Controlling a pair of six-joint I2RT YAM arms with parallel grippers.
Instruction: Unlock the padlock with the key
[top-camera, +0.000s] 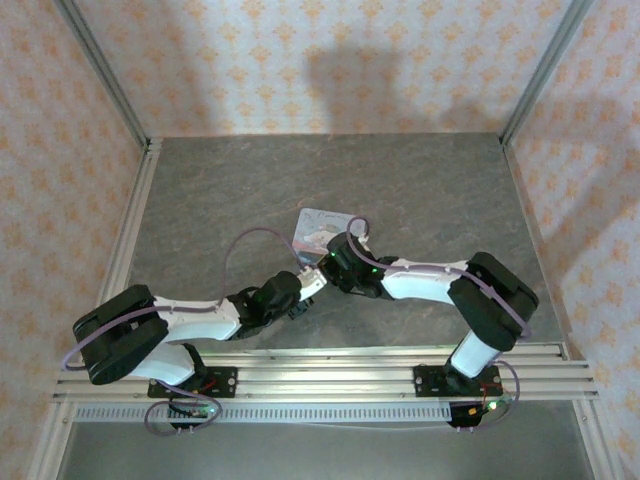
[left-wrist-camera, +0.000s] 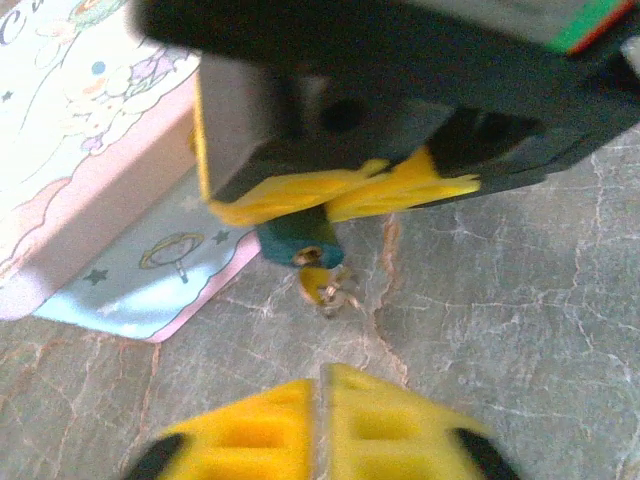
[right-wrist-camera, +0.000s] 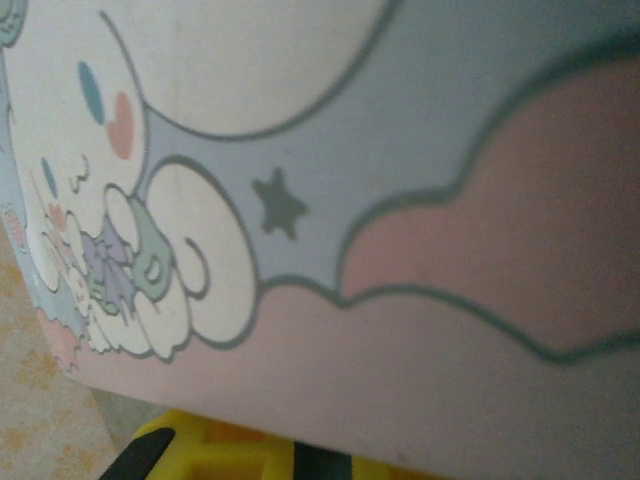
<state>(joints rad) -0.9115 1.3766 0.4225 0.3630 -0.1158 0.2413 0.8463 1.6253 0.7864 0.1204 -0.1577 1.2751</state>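
Note:
The small teal padlock hangs just above the table, with my right gripper shut on it from above by its yellow fingers. The key sticks out of the padlock's lower face, a small ring dangling beside it. My left gripper sits a little in front of the key without touching it. Its yellow fingers are pressed almost together with nothing between them. From above, the left gripper and right gripper meet just in front of the tin.
The cartoon-printed tin lies flat on the grey stone-patterned table, right behind the padlock. Its lid is at the left in the left wrist view, and the tin's print is close up in the right wrist view. Patterned walls enclose the table.

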